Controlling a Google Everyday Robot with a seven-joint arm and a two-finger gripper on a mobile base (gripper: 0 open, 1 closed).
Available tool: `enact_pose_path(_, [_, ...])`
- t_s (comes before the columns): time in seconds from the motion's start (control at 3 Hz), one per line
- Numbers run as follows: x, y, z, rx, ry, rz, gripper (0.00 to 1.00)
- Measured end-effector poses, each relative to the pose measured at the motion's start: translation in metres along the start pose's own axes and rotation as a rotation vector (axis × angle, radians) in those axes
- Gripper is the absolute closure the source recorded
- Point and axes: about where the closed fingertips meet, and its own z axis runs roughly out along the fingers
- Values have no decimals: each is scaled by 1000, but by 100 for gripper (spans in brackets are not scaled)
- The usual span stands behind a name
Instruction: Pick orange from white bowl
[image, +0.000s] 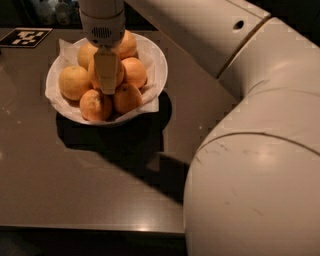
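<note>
The white bowl (156, 65), lined with crumpled white paper, stands at the back left of the dark table and holds several oranges. The largest, smooth and evenly yellow-orange, is the orange (73, 82) on the bowl's left side. Smaller oranges lie at the front (95, 104) and on the right (134, 71). My gripper (107, 75) hangs straight down over the middle of the pile, just right of the orange, and covers part of a central orange. Its tip reaches down among the fruit.
A black-and-white marker tag (25, 37) lies at the table's back left corner. My large white arm (260, 150) fills the right side of the view and hides the table there. The table's front edge (90, 227) runs along the bottom.
</note>
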Motion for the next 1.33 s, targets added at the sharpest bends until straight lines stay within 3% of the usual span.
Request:
enact_pose_path(0.33, [3, 4, 9, 3, 12, -27, 42])
enact_pose_path(1.0, [-7, -5, 11, 34, -21, -29, 89])
enact_pose_path(1.33, [-7, -5, 9, 35, -22, -29, 100])
